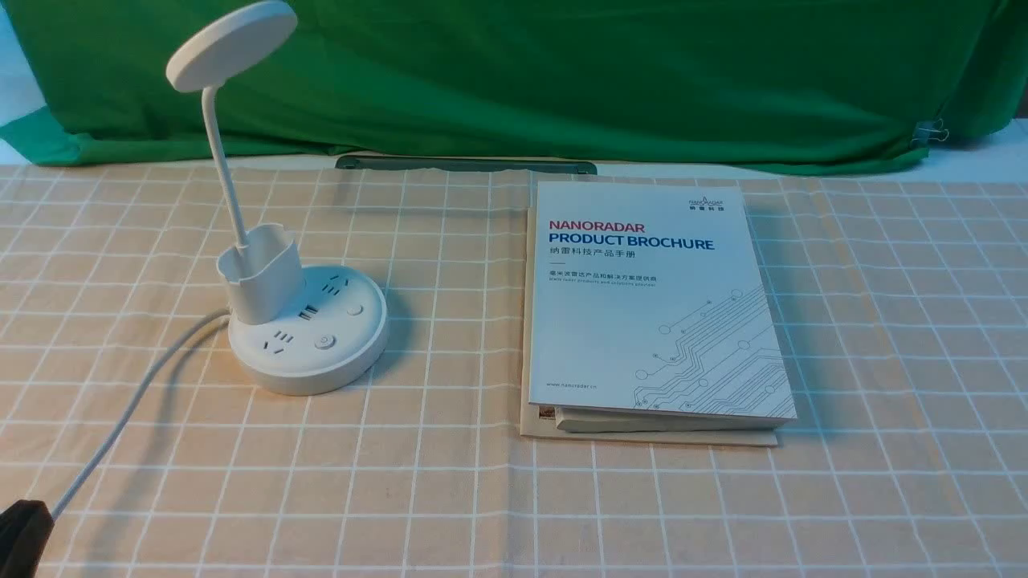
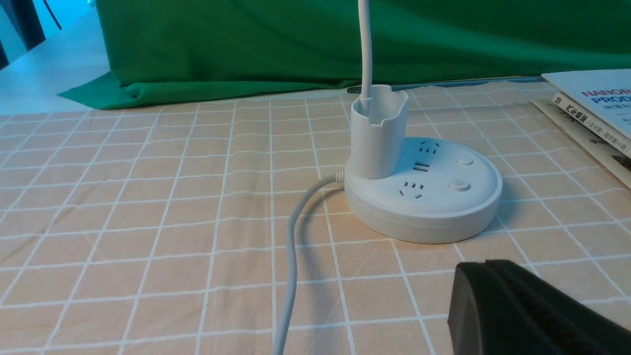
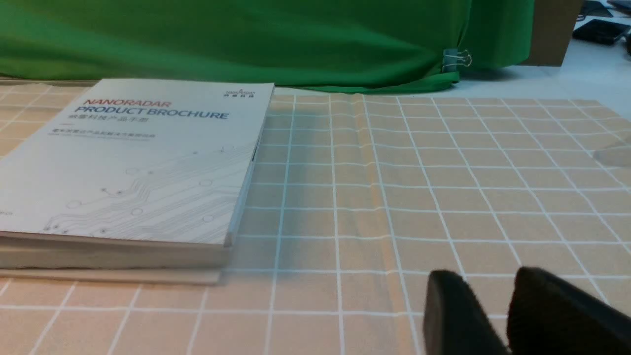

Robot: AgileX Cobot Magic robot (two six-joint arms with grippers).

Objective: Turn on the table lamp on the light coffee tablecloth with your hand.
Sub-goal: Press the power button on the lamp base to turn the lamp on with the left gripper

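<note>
The white table lamp [image 1: 309, 337] stands unlit on the left of the light coffee tablecloth [image 1: 482, 498], its disc head [image 1: 231, 44] up on a thin neck. Sockets and a round power button [image 2: 458, 185] sit on its base [image 2: 424, 212]. My left gripper [image 2: 480, 268] is shut and holds nothing, low over the cloth a short way in front of the base. Only its dark tip [image 1: 20, 530] shows in the front view's bottom-left corner. My right gripper [image 3: 485, 283] hangs slightly open and empty over bare cloth [image 3: 443, 172], right of the books.
The lamp's white cord [image 1: 120, 417] runs from the base toward the front left corner, close to my left gripper. A stack of books topped by a white brochure [image 1: 654, 305] lies right of the lamp. A green backdrop cloth [image 1: 562, 80] closes off the back.
</note>
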